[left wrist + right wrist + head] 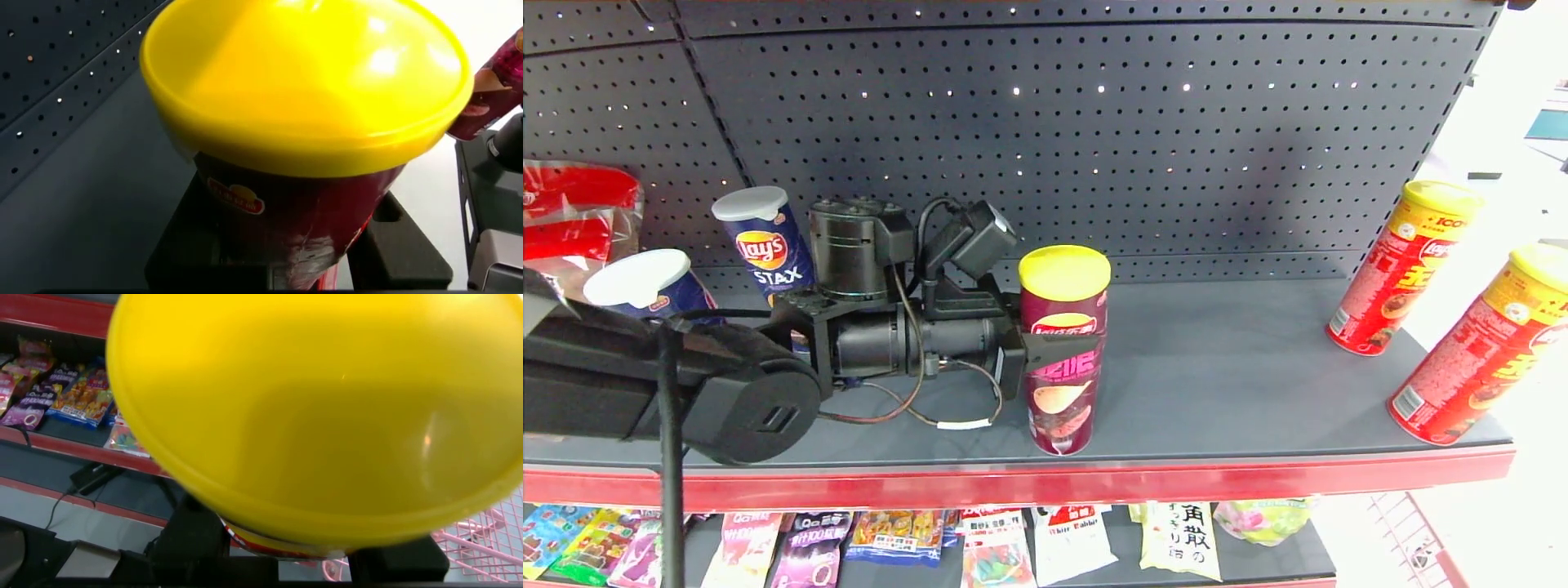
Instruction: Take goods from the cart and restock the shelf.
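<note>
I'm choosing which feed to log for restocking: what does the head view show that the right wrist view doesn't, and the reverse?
Head view: the left gripper clamped on the maroon can standing on the upper shelf, two blue cans on its left, two red cans on its right. Right wrist view: the right gripper holding another yellow-lidded can. Both: snack bags on the lower shelf and part of the pink cart.
</note>
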Available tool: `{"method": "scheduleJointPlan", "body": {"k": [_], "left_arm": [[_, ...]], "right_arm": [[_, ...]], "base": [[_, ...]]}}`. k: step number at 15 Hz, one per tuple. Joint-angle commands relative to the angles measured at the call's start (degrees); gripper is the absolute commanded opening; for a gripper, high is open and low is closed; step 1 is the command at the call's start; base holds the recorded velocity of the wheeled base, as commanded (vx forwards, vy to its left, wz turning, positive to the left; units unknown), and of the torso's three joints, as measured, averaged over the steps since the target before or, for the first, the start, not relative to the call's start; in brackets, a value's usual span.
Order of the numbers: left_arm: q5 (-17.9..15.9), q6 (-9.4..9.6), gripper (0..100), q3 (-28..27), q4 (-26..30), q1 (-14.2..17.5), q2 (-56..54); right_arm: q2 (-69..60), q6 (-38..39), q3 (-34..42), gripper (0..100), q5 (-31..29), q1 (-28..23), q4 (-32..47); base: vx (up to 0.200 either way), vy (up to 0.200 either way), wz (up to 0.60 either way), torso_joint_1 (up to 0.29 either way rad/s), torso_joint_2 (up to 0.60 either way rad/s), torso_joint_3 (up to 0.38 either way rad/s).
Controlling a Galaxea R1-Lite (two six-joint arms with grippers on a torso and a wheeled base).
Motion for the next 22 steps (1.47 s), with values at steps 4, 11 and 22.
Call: {"method": "scheduleJointPlan", "body": {"k": [4,11,22], "left_arm": [[0.0,0.21,100,0.6,0.0,-0.1,-0.1],[1.5,-0.06,100,6.6,-1.2,0.9,-3.7],[9.2,-0.23,100,24.8,-4.1,6.0,-24.2]], "right_arm": [[0.0,-0.1,0.0,0,0.0,0.0,0.1],[0.0,-0.1,0.0,0,0.0,0.0,0.0],[0.0,-0.2,-0.3,0,0.4,0.0,0.1]], "base": [[0.0,0.0,0.0,0.0,0.0,0.0],[0.0,0.0,0.0,0.0,0.0,0.0],[0.0,0.0,0.0,0.0,0.0,0.0]]}}
